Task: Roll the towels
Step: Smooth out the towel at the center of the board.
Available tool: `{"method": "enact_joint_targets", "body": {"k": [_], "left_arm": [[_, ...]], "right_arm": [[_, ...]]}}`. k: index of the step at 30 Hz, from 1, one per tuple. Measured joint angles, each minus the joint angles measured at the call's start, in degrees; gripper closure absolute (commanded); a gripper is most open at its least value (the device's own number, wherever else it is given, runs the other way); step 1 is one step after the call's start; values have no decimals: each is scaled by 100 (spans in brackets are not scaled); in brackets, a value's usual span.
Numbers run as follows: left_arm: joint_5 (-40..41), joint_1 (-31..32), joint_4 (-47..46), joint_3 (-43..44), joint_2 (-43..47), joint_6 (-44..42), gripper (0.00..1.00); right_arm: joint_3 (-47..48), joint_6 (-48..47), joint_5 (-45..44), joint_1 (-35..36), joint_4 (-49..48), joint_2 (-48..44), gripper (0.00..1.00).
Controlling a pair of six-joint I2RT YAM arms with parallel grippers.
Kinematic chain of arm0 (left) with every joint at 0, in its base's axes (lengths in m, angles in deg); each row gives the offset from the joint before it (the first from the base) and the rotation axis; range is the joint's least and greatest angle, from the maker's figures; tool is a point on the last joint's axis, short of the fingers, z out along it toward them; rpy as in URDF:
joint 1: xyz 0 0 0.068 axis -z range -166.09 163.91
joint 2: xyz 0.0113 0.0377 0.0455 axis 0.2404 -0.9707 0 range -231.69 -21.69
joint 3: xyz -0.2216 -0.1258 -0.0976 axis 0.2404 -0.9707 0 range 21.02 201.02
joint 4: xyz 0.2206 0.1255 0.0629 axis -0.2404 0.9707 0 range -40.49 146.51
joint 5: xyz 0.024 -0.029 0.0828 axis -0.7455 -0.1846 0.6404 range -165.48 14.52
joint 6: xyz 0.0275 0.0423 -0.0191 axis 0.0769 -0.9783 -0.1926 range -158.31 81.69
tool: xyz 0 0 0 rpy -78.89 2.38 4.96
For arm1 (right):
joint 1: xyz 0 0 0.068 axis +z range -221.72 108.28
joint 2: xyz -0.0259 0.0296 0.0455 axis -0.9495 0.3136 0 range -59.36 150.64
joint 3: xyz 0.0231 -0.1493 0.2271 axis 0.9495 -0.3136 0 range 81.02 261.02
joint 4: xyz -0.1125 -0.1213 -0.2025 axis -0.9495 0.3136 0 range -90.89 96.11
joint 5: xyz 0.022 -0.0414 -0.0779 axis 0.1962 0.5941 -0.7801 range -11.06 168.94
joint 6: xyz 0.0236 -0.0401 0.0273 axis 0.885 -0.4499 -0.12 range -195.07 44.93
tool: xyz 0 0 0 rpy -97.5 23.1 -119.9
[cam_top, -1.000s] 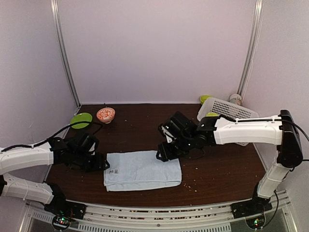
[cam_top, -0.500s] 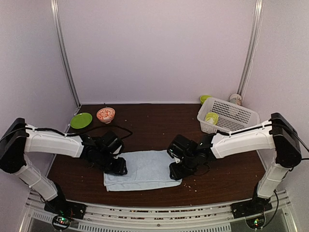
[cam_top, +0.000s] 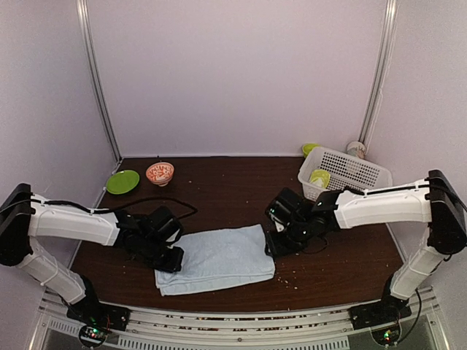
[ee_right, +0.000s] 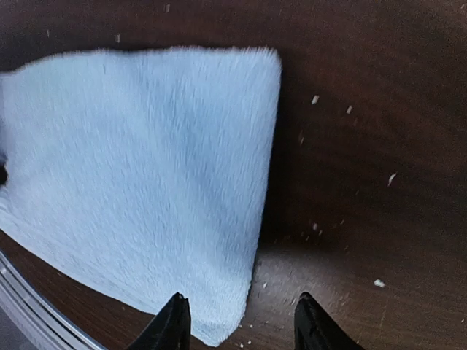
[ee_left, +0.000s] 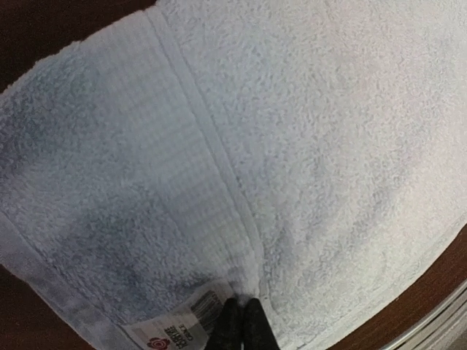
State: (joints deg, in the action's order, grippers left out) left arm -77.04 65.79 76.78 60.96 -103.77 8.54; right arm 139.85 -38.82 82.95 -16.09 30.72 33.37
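Observation:
A pale blue towel [cam_top: 219, 257] lies flat on the dark table near the front edge. My left gripper [cam_top: 174, 260] is low at its left end, beside the white label [ee_left: 171, 328]. In the left wrist view its black fingertips [ee_left: 242, 321] are pressed together with a small pinch of towel [ee_left: 255, 146] between them. My right gripper [cam_top: 271, 244] hovers at the towel's right edge. In the right wrist view it [ee_right: 241, 300] stands open, one finger over the towel [ee_right: 139, 182] and the other over bare wood, holding nothing.
A green plate [cam_top: 122, 181] and a patterned bowl [cam_top: 160, 173] sit at the back left. A white basket [cam_top: 350, 169] holding a green cup [cam_top: 319, 177] stands at the back right. Crumbs [ee_right: 315, 99] are scattered on the wood.
My left gripper has shut on the towel's left end. My right gripper has moved from the towel's near right corner up along its right edge, and the towel now lies slightly skewed.

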Motion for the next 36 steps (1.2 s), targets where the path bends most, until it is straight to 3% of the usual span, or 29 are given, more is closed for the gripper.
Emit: {"method": "enact_joint_targets", "body": {"k": [6, 10, 14, 18, 22, 27, 31, 36], "left_arm": [[0, 9, 393, 17, 278, -109, 100], [2, 9, 553, 22, 302, -160, 100], [2, 9, 638, 22, 302, -160, 100], [-4, 9, 688, 22, 302, -199, 88], [-44, 11, 741, 22, 302, -286, 63], [-63, 22, 841, 22, 435, -354, 40], [9, 33, 1143, 59, 844, -385, 32], [275, -26, 1532, 487, 1268, -457, 32]], "right_arm": [[826, -90, -138, -999, -472, 256, 56], [1624, -297, 13, -1082, -608, 1224, 56], [1698, -452, 273, -1008, -610, 1681, 55], [1919, -636, 402, -896, -391, 1928, 58], [2175, -686, 293, -841, -192, 2144, 69], [2402, -723, 15, -938, 129, 2457, 70], [2511, -758, -101, -1005, 280, 2579, 65], [2542, -758, -149, -1045, 378, 2581, 54]]}}
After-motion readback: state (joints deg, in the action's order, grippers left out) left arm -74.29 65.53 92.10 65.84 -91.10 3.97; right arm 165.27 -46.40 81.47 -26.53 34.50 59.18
